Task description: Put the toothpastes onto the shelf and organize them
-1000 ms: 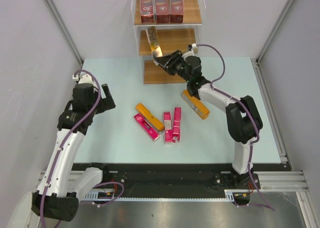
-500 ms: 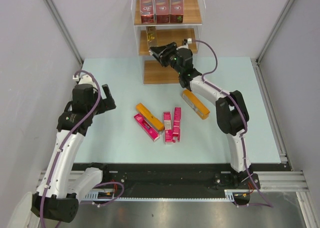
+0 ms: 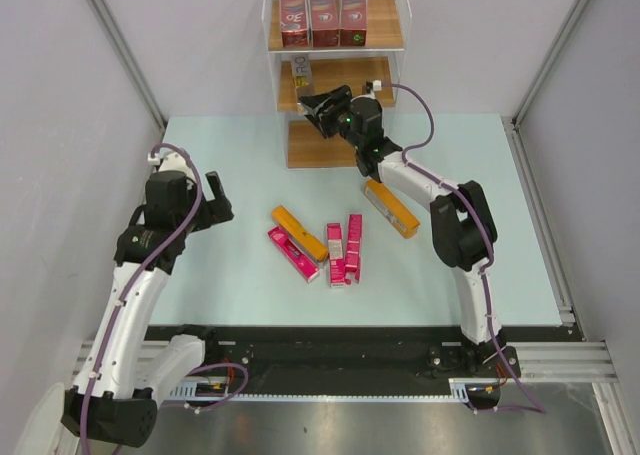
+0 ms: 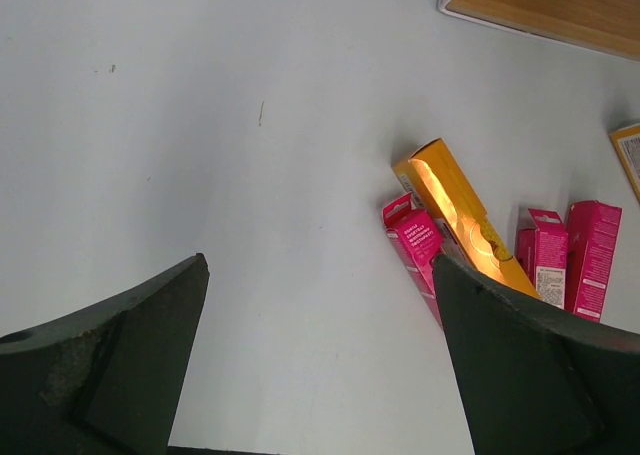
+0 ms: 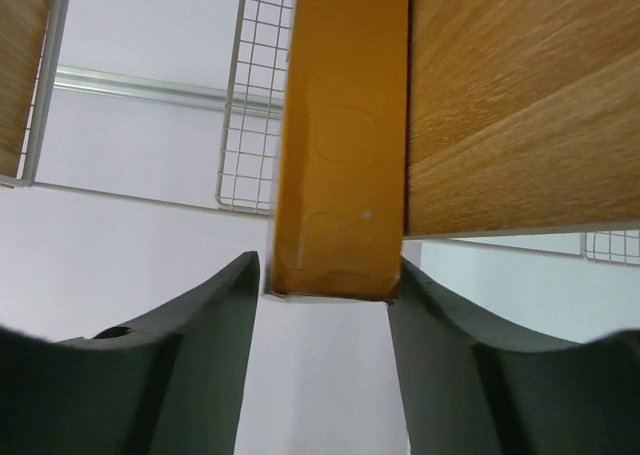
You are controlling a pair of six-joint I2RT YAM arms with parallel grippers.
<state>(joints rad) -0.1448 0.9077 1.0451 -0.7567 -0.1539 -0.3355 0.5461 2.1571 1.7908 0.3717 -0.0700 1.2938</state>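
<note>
Five toothpastes (image 3: 335, 253) loose on table (image 3: 240, 155) | one orange carton (image 3: 301, 75) on shelf (image 3: 385, 37) middle tier, left end | right gripper (image 3: 316, 107) flanks its near end, pinch or release unclear | left gripper (image 4: 320, 260) spread, empty | second orange carton (image 3: 390, 207) lies near-right of right gripper, long axis far-left to near-right

Legible only: a large white "3D" on each of the three dark red cartons (image 3: 322, 12) standing on the top tier of the shelf (image 3: 385, 37). Dark lettering down the upright orange carton (image 3: 303, 75) on the middle tier, too small to read. White fine print and small labels on the pink cartons (image 4: 415, 237) lying on the table (image 4: 200, 125), blurred past reading. No letters legible in the right wrist view
</note>
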